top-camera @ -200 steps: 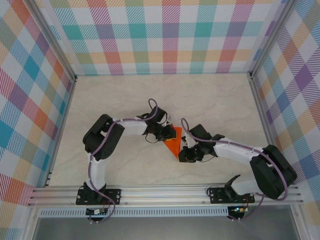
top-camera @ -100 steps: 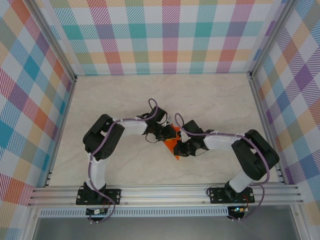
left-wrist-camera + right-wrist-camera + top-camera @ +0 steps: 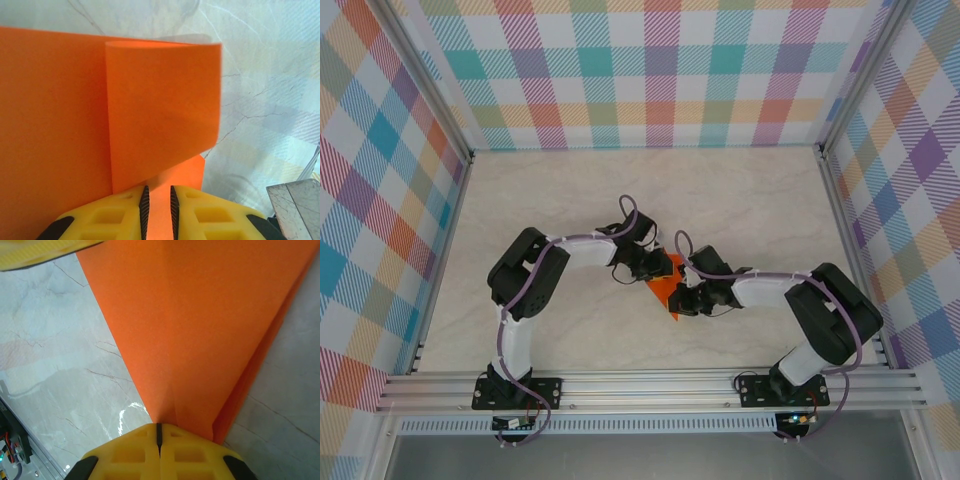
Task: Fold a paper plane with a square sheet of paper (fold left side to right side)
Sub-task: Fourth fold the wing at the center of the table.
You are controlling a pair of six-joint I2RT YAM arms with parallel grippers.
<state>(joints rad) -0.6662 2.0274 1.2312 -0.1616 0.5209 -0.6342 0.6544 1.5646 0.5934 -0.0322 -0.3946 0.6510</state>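
Observation:
The orange sheet of paper point(image 3: 667, 287) lies folded into a narrow pointed shape on the table, between my two grippers. My left gripper point(image 3: 657, 268) is at its upper left edge; in the left wrist view the jaws point(image 3: 157, 192) stand a narrow gap apart over the paper point(image 3: 55, 125), and a loose flap point(image 3: 165, 105) curls up ahead of them. My right gripper point(image 3: 683, 298) is at the paper's lower tip. Its fingers point(image 3: 159, 429) are shut, and the crease of the paper point(image 3: 210, 315) runs straight to them. Whether paper sits between them is hidden.
The marble-patterned tabletop point(image 3: 750, 200) is walled by checked panels point(image 3: 660, 70) on three sides. An aluminium rail point(image 3: 650, 385) carries both arm bases at the near edge. A yellow finger of the left gripper point(image 3: 40, 250) shows at the top left of the right wrist view.
My right arm swung left and its gripper came onto the paper's lower tip, covering more of it. The left gripper stayed at the upper edge.

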